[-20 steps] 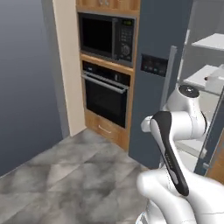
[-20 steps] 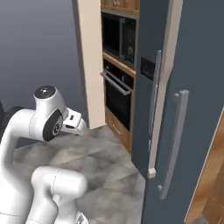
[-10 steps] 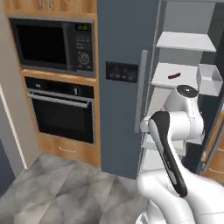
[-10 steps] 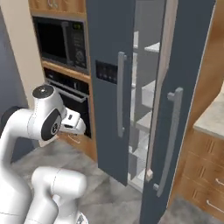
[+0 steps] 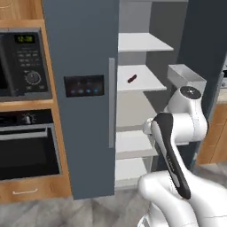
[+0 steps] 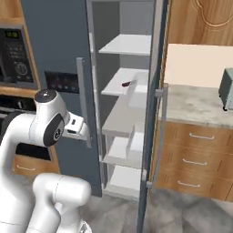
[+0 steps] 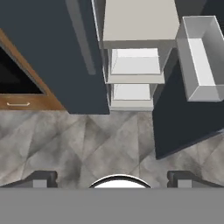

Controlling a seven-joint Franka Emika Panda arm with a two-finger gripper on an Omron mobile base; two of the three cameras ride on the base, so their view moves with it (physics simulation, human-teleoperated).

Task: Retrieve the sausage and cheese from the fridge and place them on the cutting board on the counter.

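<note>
The fridge (image 5: pixel 84 53) stands straight ahead, its left door shut and its right door (image 6: pixel 152 136) swung open onto white shelves. The sausage (image 5: pixel 131 79), a short dark red rod, lies on the second shelf from the top, seen as a sausage (image 6: pixel 125 84) around the shelf's middle from the right. The cheese and the cutting board are out of view. My gripper (image 7: pixel 111 177) is open and empty, pointing down at the floor in front of the lower shelves (image 7: pixel 133 61). My hand (image 6: pixel 76 129) hangs beside the left door's handle. The counter (image 6: pixel 195 102) runs right of the fridge.
A microwave (image 5: pixel 22 71) and oven (image 5: pixel 26 148) sit in the wooden column left of the fridge. A grey door bin (image 5: pixel 186 77) juts from the open door. A pale green toaster oven (image 6: pixel 226 88) stands on the counter above wooden drawers (image 6: pixel 193 159).
The whole picture has slid sideways as the base moved: the microwave and oven went off to the left and the open fridge interior came to the middle. The gripper stays open.
</note>
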